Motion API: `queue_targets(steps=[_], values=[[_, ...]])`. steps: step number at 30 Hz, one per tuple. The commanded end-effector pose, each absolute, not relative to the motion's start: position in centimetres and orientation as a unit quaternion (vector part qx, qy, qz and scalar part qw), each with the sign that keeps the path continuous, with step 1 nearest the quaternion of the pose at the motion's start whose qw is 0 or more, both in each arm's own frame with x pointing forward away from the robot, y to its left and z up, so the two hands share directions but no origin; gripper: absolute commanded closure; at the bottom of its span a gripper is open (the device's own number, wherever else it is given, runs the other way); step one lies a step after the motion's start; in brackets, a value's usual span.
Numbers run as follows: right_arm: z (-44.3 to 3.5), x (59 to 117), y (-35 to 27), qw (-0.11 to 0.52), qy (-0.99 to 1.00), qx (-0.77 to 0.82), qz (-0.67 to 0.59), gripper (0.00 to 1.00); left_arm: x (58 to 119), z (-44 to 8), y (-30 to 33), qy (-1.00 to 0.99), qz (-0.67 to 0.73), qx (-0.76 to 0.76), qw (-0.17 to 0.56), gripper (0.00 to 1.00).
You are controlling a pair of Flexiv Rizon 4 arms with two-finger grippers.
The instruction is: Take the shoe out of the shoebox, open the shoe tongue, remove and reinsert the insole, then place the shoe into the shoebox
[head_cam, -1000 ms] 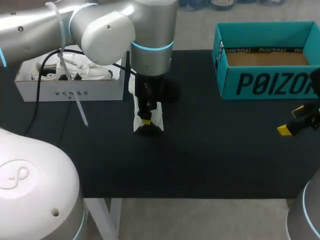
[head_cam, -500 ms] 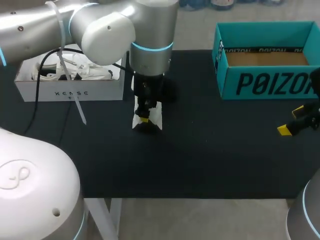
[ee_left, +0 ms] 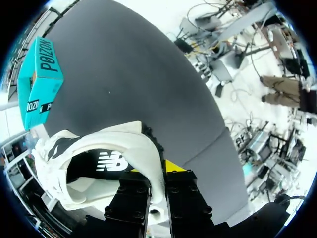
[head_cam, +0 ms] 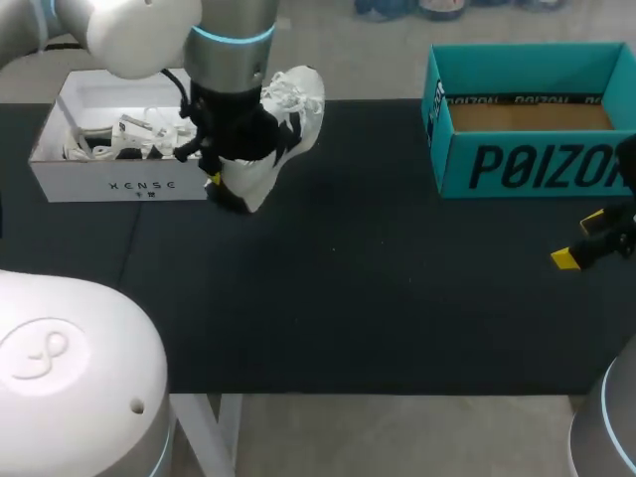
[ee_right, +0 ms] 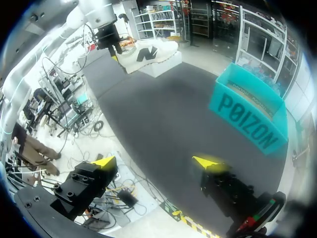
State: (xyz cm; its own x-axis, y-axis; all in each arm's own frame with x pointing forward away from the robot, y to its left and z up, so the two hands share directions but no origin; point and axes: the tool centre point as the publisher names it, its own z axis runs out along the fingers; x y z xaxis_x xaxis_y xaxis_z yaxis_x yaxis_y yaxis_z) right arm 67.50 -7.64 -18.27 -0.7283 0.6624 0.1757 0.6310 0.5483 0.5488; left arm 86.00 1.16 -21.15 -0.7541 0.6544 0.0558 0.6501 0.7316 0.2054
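Head view is showing the left pincer (head_cam: 214, 182) gripping the shoe (head_cam: 283, 114) by its heel, toe aiming away, just beside the white shoebox (head_cam: 139, 186), the open right pincer (head_cam: 579, 239) lying well apart.

A table (head_cam: 378, 298) under a black mat carries two boxes. A white shoebox (head_cam: 139, 184) sits on the mat just beside the left gripper (head_cam: 213, 185), on that gripper's outer side. A teal box (head_cam: 537, 164) stands near the right gripper (head_cam: 579, 239), beyond it toward the far edge. The shoe (head_cam: 288, 119) clamped in the left gripper seems clear of the mat, though its lowest end is hard to make out.
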Motion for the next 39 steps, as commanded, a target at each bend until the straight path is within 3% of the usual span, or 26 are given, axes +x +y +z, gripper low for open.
queue_targets(steps=[1, 8, 39], values=[[-18.4, 67.0, -7.7, 0.03, 0.878, 0.369, 0.302, 0.0, 89.1, -20.3, 8.7, 0.902, 0.089, 0.42, 0.049, 1.0], [-18.4, 67.0, -7.7, 0.03, 0.878, 0.369, 0.302, 0.0, 92.9, -19.7, 14.5, 0.893, 0.1, 0.436, 0.044, 1.0], [-18.4, 67.0, -7.7, 0.03, 0.878, 0.369, 0.302, 0.0, 94.2, -18.4, 15.5, 0.877, 0.122, 0.461, 0.055, 1.0]])
